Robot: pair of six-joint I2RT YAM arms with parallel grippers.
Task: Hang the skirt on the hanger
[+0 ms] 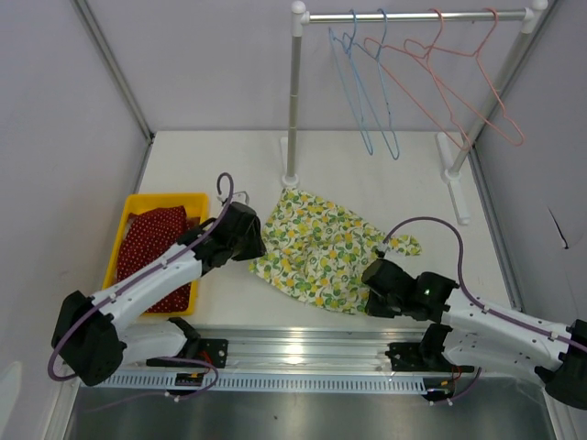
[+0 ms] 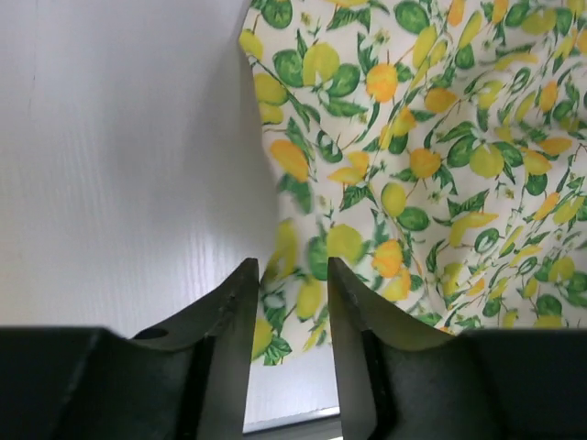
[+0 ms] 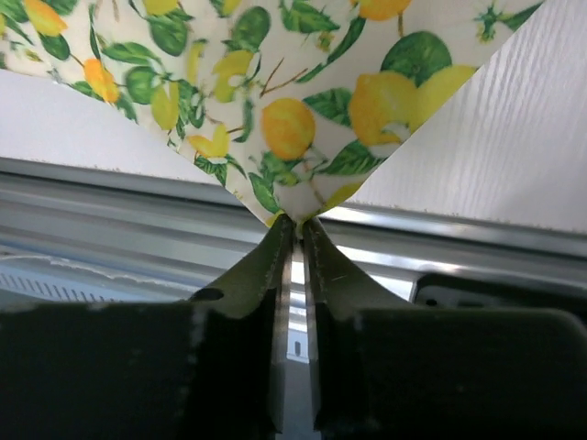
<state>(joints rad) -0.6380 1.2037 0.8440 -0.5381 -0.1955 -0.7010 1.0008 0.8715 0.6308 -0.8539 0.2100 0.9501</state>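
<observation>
bench (image 1: 413, 174): hangers (image 1: 440, 82) on the rail (image 1: 413, 16) at back.
skirt (image 1: 316, 247): flat on bench between the arms, well apart from hangers.
right gripper (image 3: 295, 225): pinched tight on near corner.
left gripper (image 2: 292, 270): part open at left edge; whether cloth lies between the jaws is unclear, so close before lifting.

Skirt (image 1: 316, 252) at frame centre on table (image 1: 220, 165), bin (image 1: 165, 196) holding garment (image 1: 156, 238) at left, rack (image 1: 293, 101) behind, hangers (image 1: 388, 128) hung upper right.
</observation>
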